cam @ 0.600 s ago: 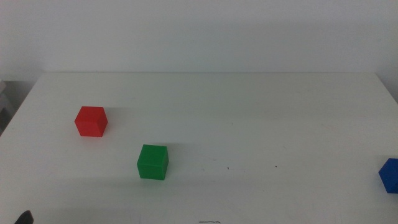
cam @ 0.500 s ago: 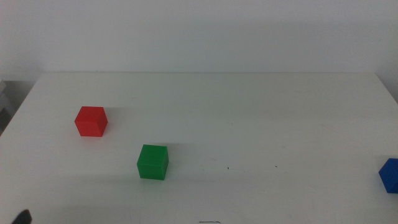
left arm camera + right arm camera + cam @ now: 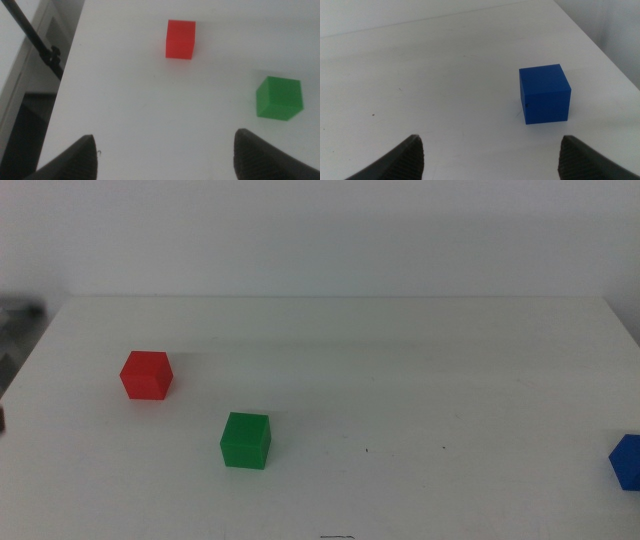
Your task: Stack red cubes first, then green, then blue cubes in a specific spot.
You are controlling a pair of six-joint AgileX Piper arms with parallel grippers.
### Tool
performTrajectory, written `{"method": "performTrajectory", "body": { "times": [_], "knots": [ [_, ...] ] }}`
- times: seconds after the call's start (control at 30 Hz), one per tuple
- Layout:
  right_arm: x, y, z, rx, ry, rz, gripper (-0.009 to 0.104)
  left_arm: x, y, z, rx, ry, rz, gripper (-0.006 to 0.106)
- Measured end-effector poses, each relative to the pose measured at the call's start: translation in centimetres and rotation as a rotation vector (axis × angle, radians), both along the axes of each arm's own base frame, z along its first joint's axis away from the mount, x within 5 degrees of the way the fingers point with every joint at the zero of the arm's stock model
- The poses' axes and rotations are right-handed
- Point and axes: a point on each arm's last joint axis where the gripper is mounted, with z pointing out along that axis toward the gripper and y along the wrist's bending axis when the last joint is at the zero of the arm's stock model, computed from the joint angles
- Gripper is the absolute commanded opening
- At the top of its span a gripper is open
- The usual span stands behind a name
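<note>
red cube (image 3: 146, 374) 9 o'clock | green cube (image 3: 246, 440) 7 o'clock | blue cube (image 3: 627, 461) 4 o'clock | left gripper (image 3: 165, 155) released, empty | right gripper (image 3: 490, 157) released, empty

Setting: laboratory-style robot test bench — plain white table (image 3: 400, 350) against a bare white wall (image 3: 330, 230). Sole contents: three matte coloured test cubes — red (image 3: 146, 375), green (image 3: 245, 440), blue (image 3: 626, 461). No domestic or retail furnishings visible.
</note>
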Motion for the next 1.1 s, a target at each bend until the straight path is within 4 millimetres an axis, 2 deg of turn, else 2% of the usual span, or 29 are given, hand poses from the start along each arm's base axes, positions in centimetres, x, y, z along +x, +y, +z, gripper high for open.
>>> {"method": "performTrajectory", "body": {
  "times": [0.23,0.33,0.5,0.6,0.73,1.1],
  "knots": [
    [0.0,0.0,0.0,0.0,0.0,0.0,0.074,3.7,0.1,6.5,0.047,0.13,-0.048,0.093],
    [0.0,0.0,0.0,0.0,0.0,0.0,0.074,5.5,0.2,8.3,0.062,0.168,-0.063,0.093],
    [0.0,0.0,0.0,0.0,0.0,0.0,0.074,9.5,0.3,9.7,0.065,0.24,-0.073,0.093],
    [0.0,0.0,0.0,0.0,0.0,0.0,0.074,12.3,0.4,9.4,0.081,0.275,-0.094,0.093],
    [0.0,0.0,0.0,0.0,0.0,0.0,0.074,16.2,0.6,7.8,0.101,0.349,-0.124,0.093],
    [0.0,0.0,0.0,0.0,0.0,0.0,0.074,26.0,0.8,1.1,0.099,0.533,-0.183,0.093]
  ]
}}
